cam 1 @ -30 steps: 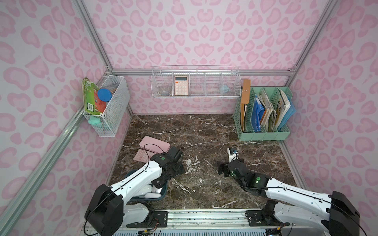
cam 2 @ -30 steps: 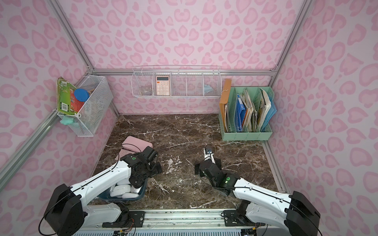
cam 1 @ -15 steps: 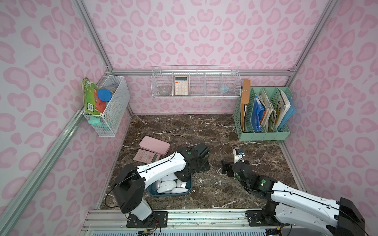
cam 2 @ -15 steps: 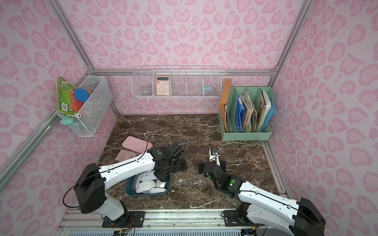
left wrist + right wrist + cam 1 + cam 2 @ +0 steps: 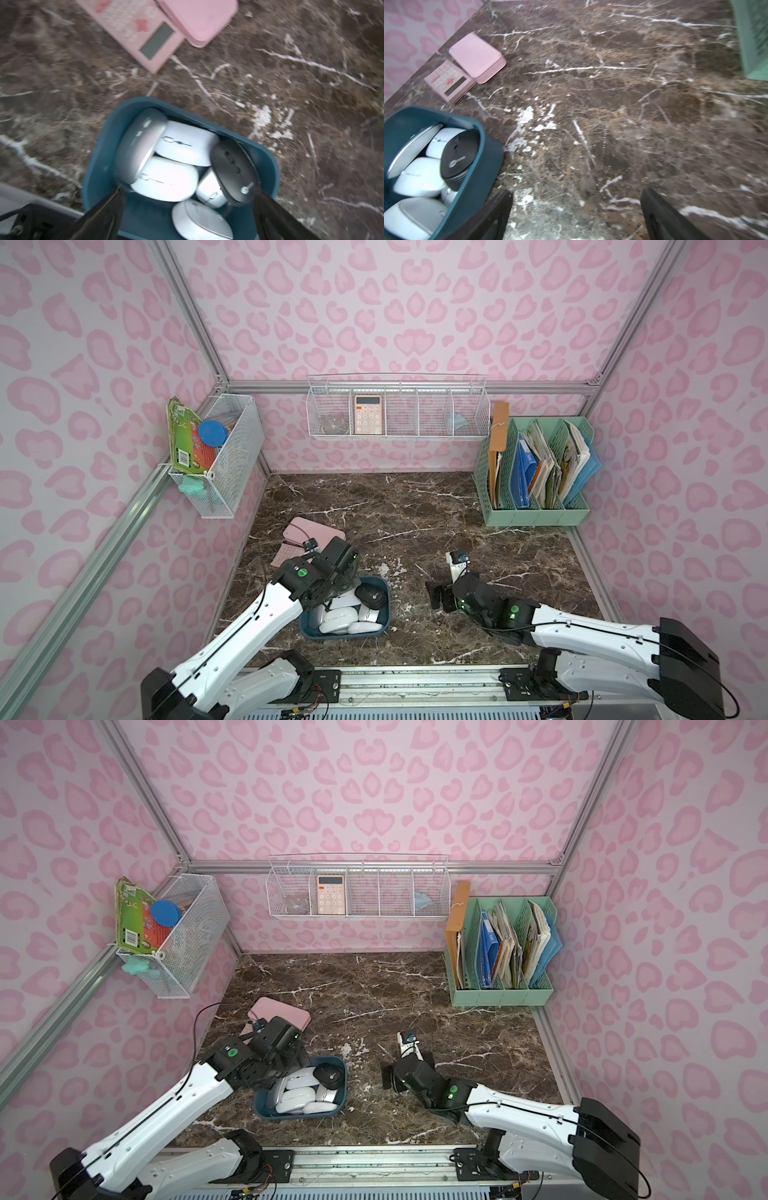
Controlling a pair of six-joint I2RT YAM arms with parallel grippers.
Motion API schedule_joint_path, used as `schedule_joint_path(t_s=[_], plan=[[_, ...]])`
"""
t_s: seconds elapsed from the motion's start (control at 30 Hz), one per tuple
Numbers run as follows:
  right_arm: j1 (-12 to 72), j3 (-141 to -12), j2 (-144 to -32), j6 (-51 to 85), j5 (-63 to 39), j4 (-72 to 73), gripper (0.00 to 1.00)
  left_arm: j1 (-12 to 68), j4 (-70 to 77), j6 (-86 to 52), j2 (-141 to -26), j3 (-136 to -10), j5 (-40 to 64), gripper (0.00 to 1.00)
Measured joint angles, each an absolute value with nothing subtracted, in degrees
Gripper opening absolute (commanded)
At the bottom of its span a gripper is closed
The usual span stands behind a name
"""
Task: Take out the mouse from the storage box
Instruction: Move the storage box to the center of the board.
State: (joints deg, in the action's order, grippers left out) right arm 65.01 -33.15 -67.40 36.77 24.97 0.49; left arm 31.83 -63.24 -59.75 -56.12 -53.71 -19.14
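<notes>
1. Left wrist view: the left gripper (image 5: 189, 191) hangs over the storage box (image 5: 97, 166). Its fingers (image 5: 104, 212) are spread wide and clasp nothing. One fingertip sits just beside the black mouse (image 5: 232, 172); whether they touch cannot be told.
2. In both top views, the storage box (image 5: 345, 635) stands on the table (image 5: 415, 510) near the front edge, toward the robot's left. The left wrist partly covers it.
3. Contents of the box: the black mouse leans against the wall on the side nearer the right arm. A silver-grey mouse (image 5: 141, 145) lies tilted along the opposite side. Several white mice (image 5: 166, 180) are packed between and beneath them. Every mouse lies inside the box.
4. Right wrist view: the right gripper (image 5: 577, 192) is low over bare marble, near the box but apart from it. Its fingers (image 5: 660, 214) are released and empty.
5. Beyond the box, a pink calculator (image 5: 450, 83) lies flat, with a flat pink case (image 5: 475, 54) touching its far end.
6. Farthest back, a green file rack (image 5: 536, 516) filled with folders stands in the far right corner. A white wire basket (image 5: 399, 435) on the back wall holds a second calculator (image 5: 368, 414). A second basket (image 5: 232, 472) hangs on the left wall.
</notes>
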Motion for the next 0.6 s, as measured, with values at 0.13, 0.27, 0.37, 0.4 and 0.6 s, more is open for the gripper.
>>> schedule_joint_path(t_s=[0.13,0.27,0.37,0.4,0.6], plan=[[68.0,-39.5,-75.8,36.8,23.5,0.7,1.0,27.4,-69.1,-62.3,-48.2,-51.1,-24.0,0.99],[69.9,-43.4,-81.8,36.8,22.2,0.6,1.0,23.2,-70.1,-62.8,-44.3,-46.7,-24.9,0.99],[70.6,-45.5,-84.9,36.8,21.2,0.4,1.0,20.1,-68.4,-61.6,-45.8,-44.9,-23.6,0.99],[70.6,-46.0,-85.6,36.8,20.9,0.4,1.0,19.3,-67.7,-61.3,-46.6,-44.6,-23.1,0.99],[70.5,-47.4,-88.2,37.7,20.0,0.1,1.0,14.3,-63.2,-58.6,-49.3,-42.8,-19.1,0.99]])
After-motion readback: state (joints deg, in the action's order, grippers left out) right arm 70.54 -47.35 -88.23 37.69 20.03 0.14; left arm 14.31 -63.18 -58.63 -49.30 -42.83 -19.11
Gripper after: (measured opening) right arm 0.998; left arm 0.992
